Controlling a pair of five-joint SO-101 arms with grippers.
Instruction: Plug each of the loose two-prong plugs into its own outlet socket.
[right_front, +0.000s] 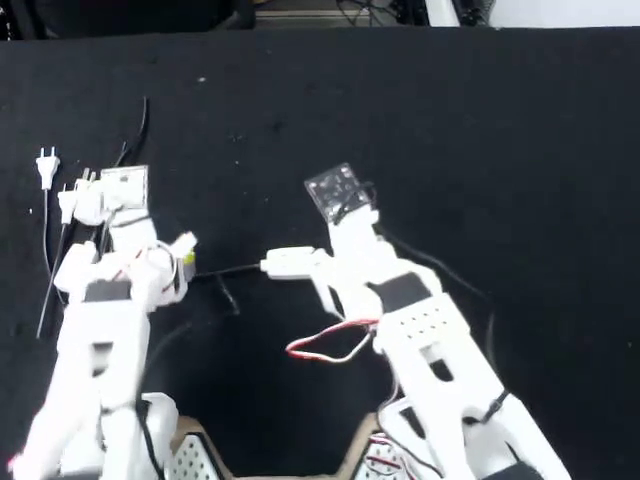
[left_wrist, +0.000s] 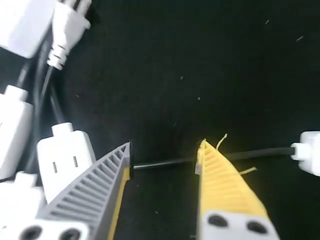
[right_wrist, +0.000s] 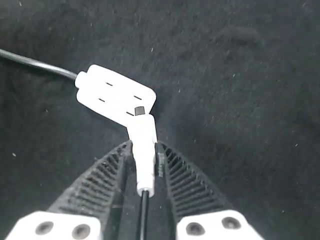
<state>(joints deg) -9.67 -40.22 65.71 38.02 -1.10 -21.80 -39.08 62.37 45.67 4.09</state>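
Note:
My right gripper (right_wrist: 144, 150) is shut on a white two-prong plug (right_wrist: 143, 142). The plug's front end touches one end of a white outlet block (right_wrist: 116, 97) lying on the black table. From above, that gripper (right_front: 312, 264) and the block (right_front: 287, 262) sit at the table's middle. The block's black cable (left_wrist: 165, 161) runs left and passes between the fingertips of my open left gripper (left_wrist: 165, 149), which hovers over it (right_front: 190, 262). Beside it lies a white socket (left_wrist: 67, 160) with two slots. A loose white plug (left_wrist: 70, 22) lies farther off, and another plug (right_front: 47, 165) is at far left.
More white cable ends (left_wrist: 15, 125) and black cords (right_front: 60, 250) bunch at the left side of the table. A red and white wire loop (right_front: 325, 345) hangs by the right arm. The black table (right_front: 480, 130) stretches wide at the back and right.

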